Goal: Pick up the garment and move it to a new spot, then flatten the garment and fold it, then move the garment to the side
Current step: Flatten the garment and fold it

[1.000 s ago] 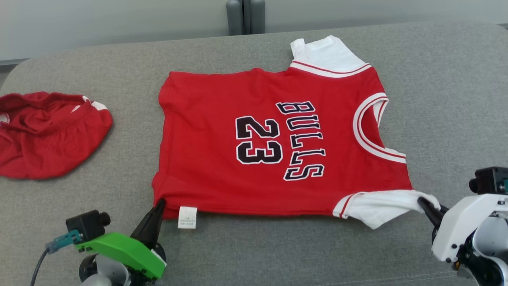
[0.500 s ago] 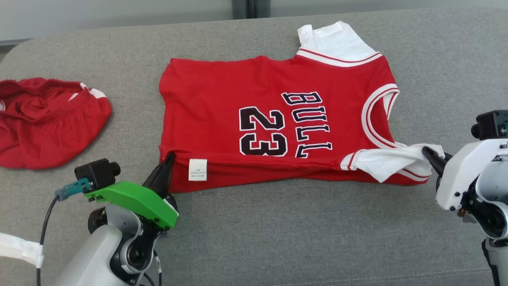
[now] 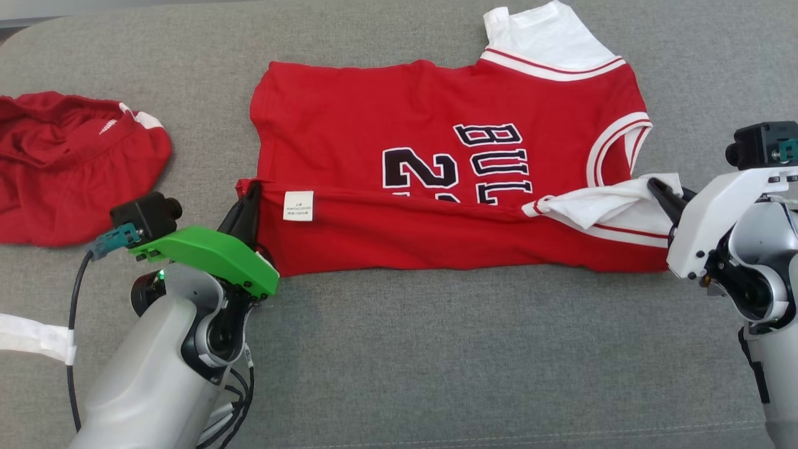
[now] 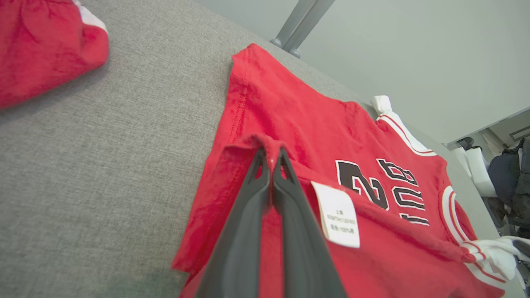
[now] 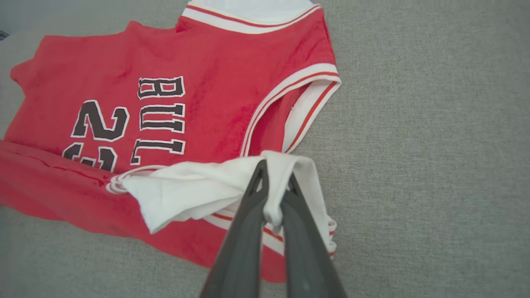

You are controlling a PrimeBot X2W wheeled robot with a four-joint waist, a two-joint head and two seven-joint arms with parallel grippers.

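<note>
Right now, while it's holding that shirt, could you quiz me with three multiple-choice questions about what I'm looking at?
1. Where do the red shorts lie relative to the Bulls jersey?
A. on top of it
B. to the robot's left of it
C. to the robot's right of it

2. What colour is the sleeve pinched by the right gripper?
A. white
B. black
C. green

3. How is the jersey's near edge?
A. flat and untouched
B. bunched into a ball
C. raised and folded partway over the number, held at both ends

Answers:
1 B: the shorts sit apart from the jersey on the grey cushion, at the left.
2 A: white cloth sits between the shut fingers.
3 C: the left gripper grips the hem corner, and the fold hides part of the 23.
</note>
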